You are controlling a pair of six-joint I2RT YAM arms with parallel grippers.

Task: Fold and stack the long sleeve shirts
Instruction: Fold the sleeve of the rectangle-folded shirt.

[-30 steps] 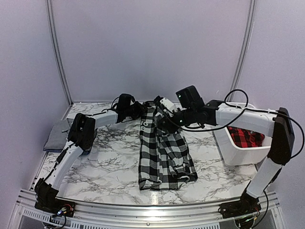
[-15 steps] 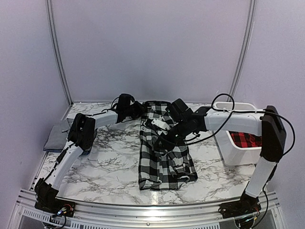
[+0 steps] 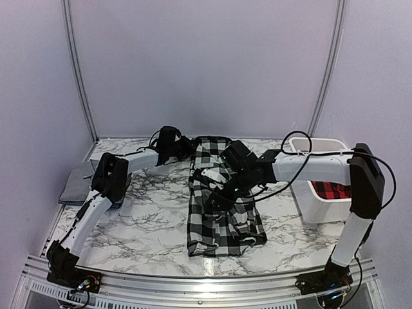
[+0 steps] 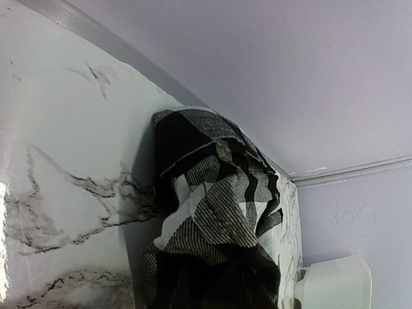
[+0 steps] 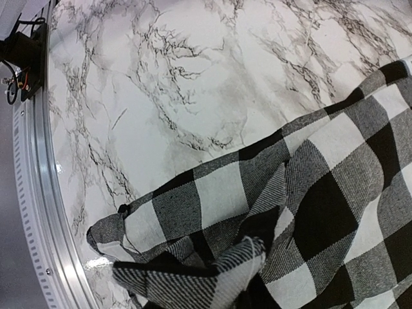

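The black-and-white checked shirt [image 3: 222, 219] lies as a long strip down the middle of the marble table. My left gripper [image 3: 185, 148] is at its far left corner; in the left wrist view bunched checked cloth [image 4: 212, 212] rises from the jaws and hides the fingers. My right gripper [image 3: 215, 187] is low over the shirt's middle. A raised fold of the shirt [image 5: 251, 257] stands right at its jaws, and its fingers do not show. The folded grey shirt [image 3: 77, 183] lies at the table's left edge. The red-and-black checked shirt [image 3: 329, 185] sits in the bin.
A white bin [image 3: 315, 209] stands at the right side of the table, also seen as a bin [image 4: 335, 283] in the left wrist view. A metal rail [image 5: 38, 193] runs along the near edge. Purple walls close in the back and sides.
My right gripper came from the far end of the checked shirt down and nearer, onto its middle. The shirt's far end now lies spread flat. The left arm stayed put.
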